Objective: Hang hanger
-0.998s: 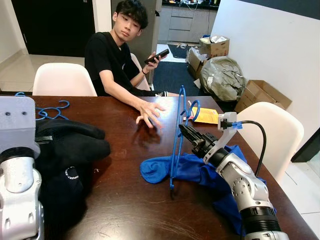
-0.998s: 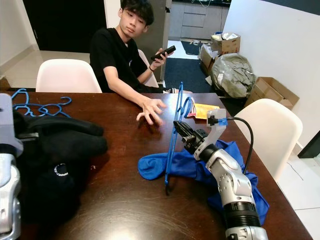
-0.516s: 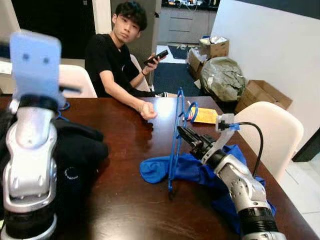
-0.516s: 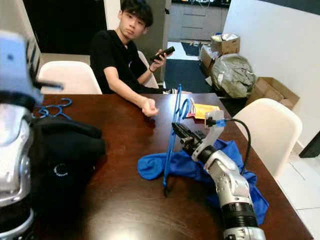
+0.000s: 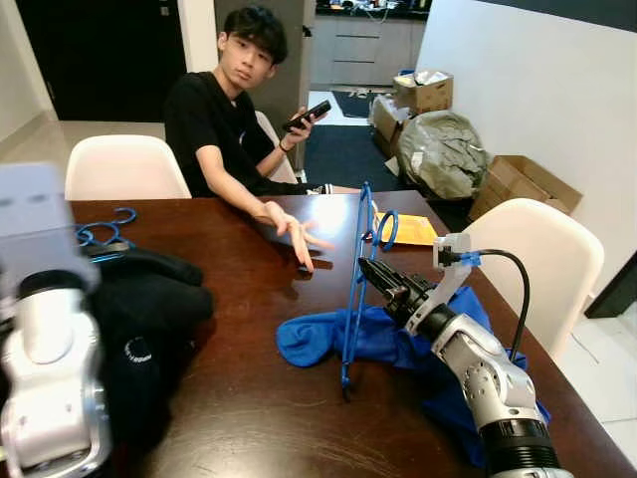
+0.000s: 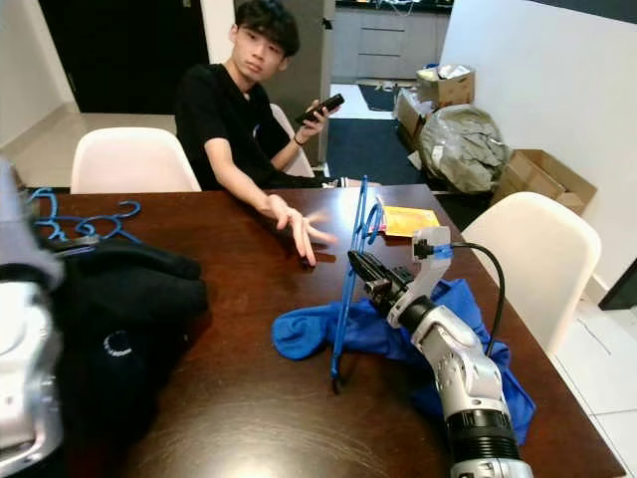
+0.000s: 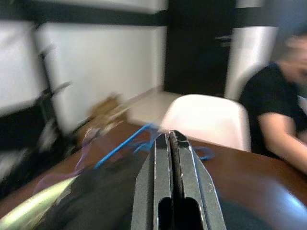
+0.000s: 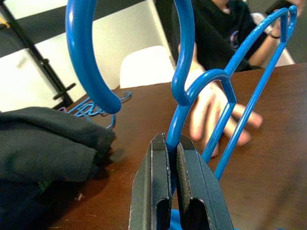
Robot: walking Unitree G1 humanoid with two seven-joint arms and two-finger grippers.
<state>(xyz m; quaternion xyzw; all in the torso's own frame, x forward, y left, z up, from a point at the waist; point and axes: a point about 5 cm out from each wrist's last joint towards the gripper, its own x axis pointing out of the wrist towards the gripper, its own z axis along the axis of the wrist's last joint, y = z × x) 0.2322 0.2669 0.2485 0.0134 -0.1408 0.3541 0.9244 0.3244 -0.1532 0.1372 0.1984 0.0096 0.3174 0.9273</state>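
Right hand (image 6: 360, 267) reaching over the dark brown counter (image 6: 249, 398), its two black fingers (image 8: 192, 182) pressed tight on the neck of a blue hanger (image 5: 355, 289), just below the hook. The hanger stands nearly upright, edge-on to the head camera, its lower end hanging in the air above the counter at the edge of a blue garment (image 5: 328, 337) that lies crumpled under the right arm and trails toward the counter's right edge. A yellow packet (image 5: 410, 231) lies flat on the counter beyond the hanger. Left hand (image 7: 173, 143) raised above the left part of the counter, its fingers closed flat against each other with nothing between them; below it lies a heap of black clothing (image 5: 149, 299), and beyond that a bundle of further blue hangers (image 6: 80, 221) near the counter's far left corner. A person in a black shirt (image 5: 204, 119) sits at the far side of the counter, one hand spread over the wood near the upright hanger, the other holding a phone (image 5: 309, 113). White chairs (image 5: 124, 167) stand at the far side and the right side; cardboard boxes (image 5: 523, 184) and a grey sack (image 5: 443, 154) rest on the floor by the white wall.
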